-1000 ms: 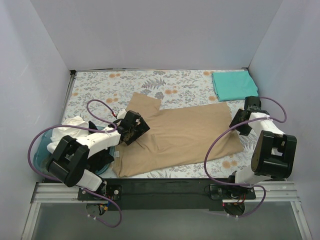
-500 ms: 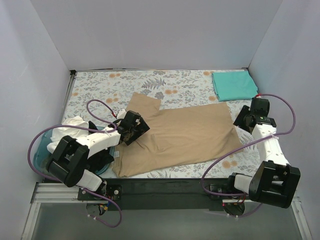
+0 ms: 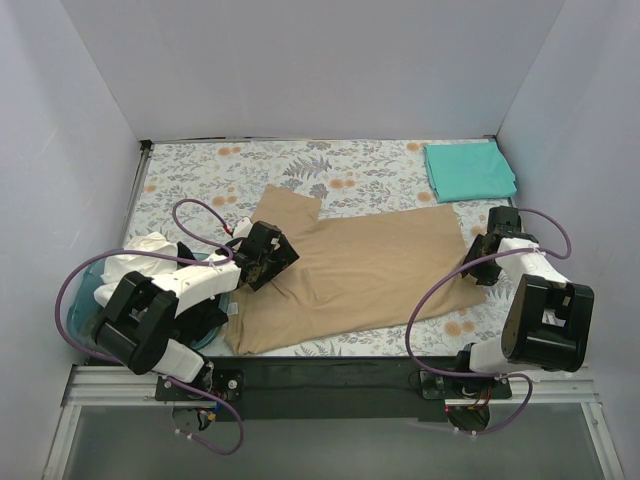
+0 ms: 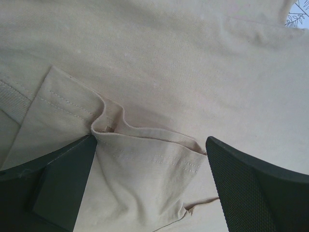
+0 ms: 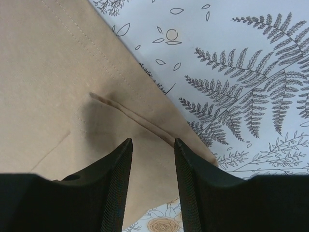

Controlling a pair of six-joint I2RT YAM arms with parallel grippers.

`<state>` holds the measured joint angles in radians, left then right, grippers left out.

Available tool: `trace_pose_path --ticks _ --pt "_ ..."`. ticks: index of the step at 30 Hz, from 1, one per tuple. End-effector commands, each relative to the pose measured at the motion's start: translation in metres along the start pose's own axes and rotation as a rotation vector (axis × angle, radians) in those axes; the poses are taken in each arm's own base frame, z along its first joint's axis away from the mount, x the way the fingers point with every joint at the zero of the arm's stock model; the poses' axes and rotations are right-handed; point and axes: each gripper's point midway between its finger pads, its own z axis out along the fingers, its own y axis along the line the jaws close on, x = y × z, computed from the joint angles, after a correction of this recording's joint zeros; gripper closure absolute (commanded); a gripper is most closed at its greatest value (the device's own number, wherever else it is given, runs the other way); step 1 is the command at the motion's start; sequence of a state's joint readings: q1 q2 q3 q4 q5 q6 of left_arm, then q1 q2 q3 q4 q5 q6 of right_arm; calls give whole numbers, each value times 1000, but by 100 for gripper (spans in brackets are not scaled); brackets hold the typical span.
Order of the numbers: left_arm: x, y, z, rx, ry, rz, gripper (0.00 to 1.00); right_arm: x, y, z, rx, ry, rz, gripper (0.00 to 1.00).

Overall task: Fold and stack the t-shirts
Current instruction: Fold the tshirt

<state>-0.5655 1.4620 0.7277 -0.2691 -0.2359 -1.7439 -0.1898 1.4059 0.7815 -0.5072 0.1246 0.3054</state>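
The tan t-shirt (image 3: pixel 360 270) lies partly folded on the floral table cloth. The teal t-shirt (image 3: pixel 468 170) lies folded at the back right corner. The white t-shirt (image 3: pixel 140 255) sits bunched in the blue basket at the left. My left gripper (image 3: pixel 262 258) is open over the tan shirt's left sleeve; in the left wrist view (image 4: pixel 150 140) a hemmed sleeve fold (image 4: pixel 145 169) lies between the wide-apart fingers. My right gripper (image 3: pixel 482 260) is open at the shirt's right edge; in the right wrist view (image 5: pixel 153 142) its fingers straddle a crease near the hem corner (image 5: pixel 145 121).
The blue basket (image 3: pixel 85 300) stands at the near left under the left arm. Purple cables loop round both arms. Grey walls close in the left, back and right sides. The black base rail (image 3: pixel 330 375) runs along the near edge.
My right arm swung out to the right and came back, its gripper now lower on the tan shirt's right edge. My left gripper and the shirts have not moved.
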Motion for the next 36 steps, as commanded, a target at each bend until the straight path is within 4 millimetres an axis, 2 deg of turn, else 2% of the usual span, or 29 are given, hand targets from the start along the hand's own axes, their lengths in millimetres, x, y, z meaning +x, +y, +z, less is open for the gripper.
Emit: trace_pose_path --ticks 1,6,9,10,12,13,17,21,24,27,28,33,35,36 --pt "6 32 1 -107 9 29 2 -14 6 4 -21 -27 -10 54" --pt "7 34 3 -117 12 30 2 -5 -3 15 30 4 -5 55" --pt "7 37 4 -128 12 31 2 -3 -14 18 91 8 10 67" --pt "7 37 4 -126 10 29 2 -1 -15 19 100 13 16 77" --pt "7 37 5 -128 11 30 2 1 -21 18 134 18 31 86" --pt "7 36 5 -127 13 28 2 1 -22 18 147 17 37 89" --pt "10 39 6 -140 20 30 2 2 -38 10 235 9 59 91" --pt "9 40 7 -150 17 24 2 6 -55 1 305 -2 96 88" --pt "9 42 8 -160 18 22 2 8 -66 -4 340 -12 137 77" --pt "10 42 8 -162 25 21 2 10 -72 -7 351 -17 162 59" --pt "11 42 8 -161 28 21 2 10 -71 -7 338 -15 162 54" --pt "9 38 4 -142 26 23 2 3 -65 -14 302 -42 162 52" --pt "10 35 3 -127 33 28 2 -3 -45 -18 178 -53 137 52" --pt "9 32 2 -114 30 29 2 -12 -33 -20 107 -83 118 51"
